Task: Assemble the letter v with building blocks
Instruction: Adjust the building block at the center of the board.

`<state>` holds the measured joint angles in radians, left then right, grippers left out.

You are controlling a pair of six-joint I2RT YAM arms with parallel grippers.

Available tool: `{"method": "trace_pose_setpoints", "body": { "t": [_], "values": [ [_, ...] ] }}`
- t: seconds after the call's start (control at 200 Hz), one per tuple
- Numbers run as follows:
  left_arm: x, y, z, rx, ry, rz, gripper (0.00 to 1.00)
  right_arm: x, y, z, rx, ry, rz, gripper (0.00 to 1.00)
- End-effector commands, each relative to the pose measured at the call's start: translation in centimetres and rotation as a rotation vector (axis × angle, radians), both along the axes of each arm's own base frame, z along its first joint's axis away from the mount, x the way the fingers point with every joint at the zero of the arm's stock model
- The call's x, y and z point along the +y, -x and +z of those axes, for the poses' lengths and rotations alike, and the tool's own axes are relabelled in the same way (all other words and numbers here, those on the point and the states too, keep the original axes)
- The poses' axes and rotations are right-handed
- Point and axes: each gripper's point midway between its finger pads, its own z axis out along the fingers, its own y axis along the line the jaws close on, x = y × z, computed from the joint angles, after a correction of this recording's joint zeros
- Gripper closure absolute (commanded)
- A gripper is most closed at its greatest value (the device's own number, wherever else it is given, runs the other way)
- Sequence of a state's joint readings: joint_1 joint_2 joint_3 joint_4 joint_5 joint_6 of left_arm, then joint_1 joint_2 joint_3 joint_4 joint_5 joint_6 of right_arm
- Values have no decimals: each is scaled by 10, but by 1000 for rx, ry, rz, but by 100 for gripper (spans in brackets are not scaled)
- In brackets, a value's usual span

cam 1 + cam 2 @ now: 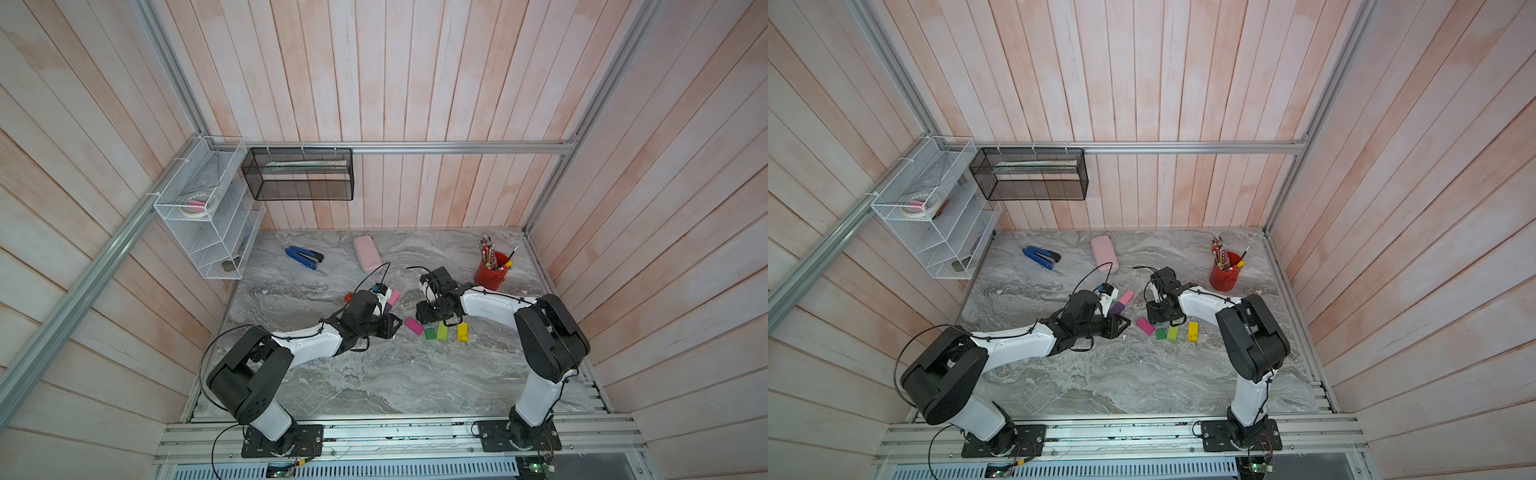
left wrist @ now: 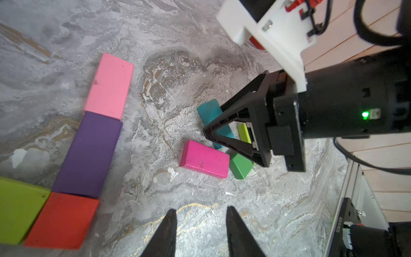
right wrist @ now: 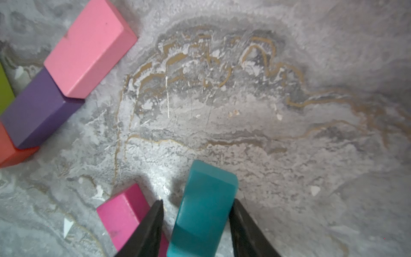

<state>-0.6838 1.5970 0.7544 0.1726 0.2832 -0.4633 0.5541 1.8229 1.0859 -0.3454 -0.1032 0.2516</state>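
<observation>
In the left wrist view a pink block (image 2: 110,85), a purple block (image 2: 89,153) and a red block (image 2: 62,220) lie end to end in a slanted row, with a lime block (image 2: 20,209) beside the red one. My left gripper (image 2: 201,209) hovers open over bare table near them. My right gripper (image 3: 198,201) straddles a teal block (image 3: 206,218); one finger touches it and the other stands a little off. A magenta block (image 3: 124,211) lies beside it. In a top view a green block (image 1: 430,333), a lime block (image 1: 442,331), a yellow block (image 1: 462,332) and a small red cube (image 1: 348,296) rest nearby.
At the back of the marble table lie a blue and black stapler (image 1: 304,257) and a pale pink case (image 1: 367,253). A red cup of pencils (image 1: 492,270) stands back right. A white wire shelf (image 1: 208,208) and a black mesh basket (image 1: 299,174) hang on the walls.
</observation>
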Motion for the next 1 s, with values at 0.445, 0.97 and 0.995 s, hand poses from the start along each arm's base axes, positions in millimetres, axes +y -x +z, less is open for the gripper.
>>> {"method": "trace_pose_setpoints", "body": {
  "t": [0.445, 0.97, 0.995],
  "values": [
    [-6, -4, -1, -11, 2, -16, 61, -12, 0, -29, -8, 189, 206, 66],
    [-10, -3, -6, 2, 6, -34, 61, -30, 29, -41, 55, 216, 229, 63],
    [-11, -4, -6, 1, 7, -36, 61, -30, 30, -41, 57, 214, 225, 64]
  ]
}}
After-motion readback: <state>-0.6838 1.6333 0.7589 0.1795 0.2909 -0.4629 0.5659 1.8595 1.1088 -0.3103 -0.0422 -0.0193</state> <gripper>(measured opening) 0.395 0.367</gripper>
